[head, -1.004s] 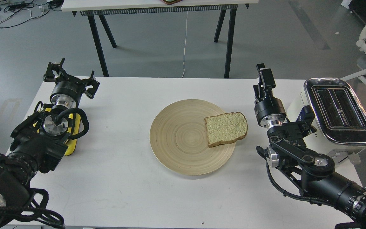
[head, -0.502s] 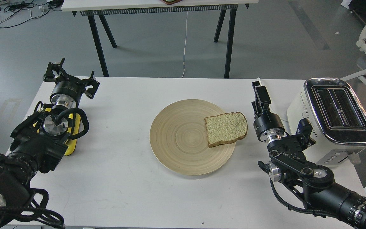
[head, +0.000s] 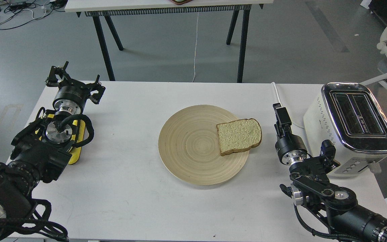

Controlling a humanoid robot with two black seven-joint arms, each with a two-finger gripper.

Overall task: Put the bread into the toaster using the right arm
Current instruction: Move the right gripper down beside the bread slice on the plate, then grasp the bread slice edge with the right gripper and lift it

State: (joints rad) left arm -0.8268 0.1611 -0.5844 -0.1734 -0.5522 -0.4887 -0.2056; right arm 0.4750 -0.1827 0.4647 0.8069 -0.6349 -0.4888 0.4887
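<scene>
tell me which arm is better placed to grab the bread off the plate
Right. The right gripper sits just beside the bread on the plate, with the toaster on its side. The left gripper is at the table's far left edge.

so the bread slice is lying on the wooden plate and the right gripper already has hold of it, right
Not quite. The head view shows the bread lying on the wooden plate, but the right gripper is not holding it; it stands apart, between the bread and the toaster.
</scene>
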